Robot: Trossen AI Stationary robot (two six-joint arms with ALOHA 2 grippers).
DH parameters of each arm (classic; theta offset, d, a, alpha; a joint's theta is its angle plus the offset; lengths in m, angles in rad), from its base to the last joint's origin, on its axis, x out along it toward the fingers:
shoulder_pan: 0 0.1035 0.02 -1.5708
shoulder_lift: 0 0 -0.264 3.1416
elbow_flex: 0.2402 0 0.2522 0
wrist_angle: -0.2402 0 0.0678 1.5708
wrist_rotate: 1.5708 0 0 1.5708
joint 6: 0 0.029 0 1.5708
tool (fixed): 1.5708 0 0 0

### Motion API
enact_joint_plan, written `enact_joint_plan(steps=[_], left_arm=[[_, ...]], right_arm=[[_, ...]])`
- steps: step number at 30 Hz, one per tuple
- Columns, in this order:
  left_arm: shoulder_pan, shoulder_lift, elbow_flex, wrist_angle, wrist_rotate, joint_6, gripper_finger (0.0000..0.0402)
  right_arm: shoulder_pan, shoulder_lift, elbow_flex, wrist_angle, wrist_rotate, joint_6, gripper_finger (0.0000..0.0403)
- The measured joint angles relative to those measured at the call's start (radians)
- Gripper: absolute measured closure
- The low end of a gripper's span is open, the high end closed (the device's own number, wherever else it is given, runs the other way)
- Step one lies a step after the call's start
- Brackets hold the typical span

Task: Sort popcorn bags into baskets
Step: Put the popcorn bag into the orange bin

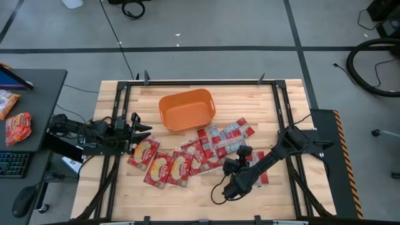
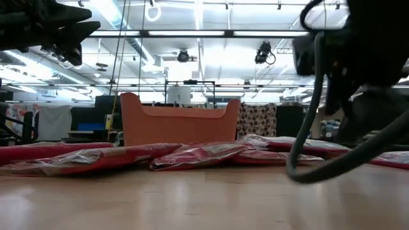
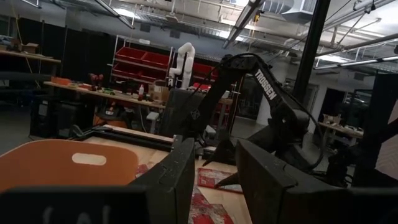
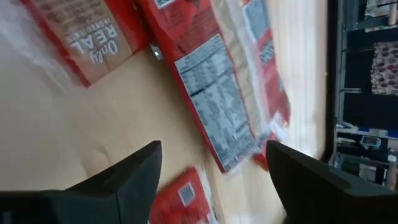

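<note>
Popcorn bags (image 1: 206,150) beside open right gripper (image 1: 232,182), none held

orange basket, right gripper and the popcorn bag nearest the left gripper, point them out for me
orange basket (image 1: 187,110), high view, bare floor of the basket.
right gripper (image 1: 235,181), high view, between its open fingertips, low over the table.
popcorn bag (image 1: 144,152), high view, middle of its printed face.

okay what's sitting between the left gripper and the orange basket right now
Nothing: in the high view, only bare wooden table separates the left gripper from the orange basket. The nearest popcorn bags lie below that line.
</note>
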Motion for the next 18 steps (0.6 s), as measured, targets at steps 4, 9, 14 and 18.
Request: enact_joint_plan(steps=[4, 9, 14, 18], left_arm=[[0.000, 0.000, 0.000, 0.000, 0.000, 0.000, 0.0278], [0.000, 0.000, 0.000, 0.000, 0.000, 0.001, 0.0278], [0.000, 0.000, 0.000, 0.000, 0.000, 0.003, 0.0278], [0.000, 0.000, 0.000, 0.000, 0.000, 0.003, 0.0278]], right_arm=[[-0.022, 0.000, -0.051, 0.068, 0.020, -0.041, 0.0122], [-0.056, -0.022, -0.104, 0.136, 0.023, -0.078, 0.0134], [-0.095, -0.034, -0.131, 0.224, 0.045, -0.162, 0.0147], [-0.127, -0.037, -0.139, 0.299, 0.049, -0.262, 0.0159]])
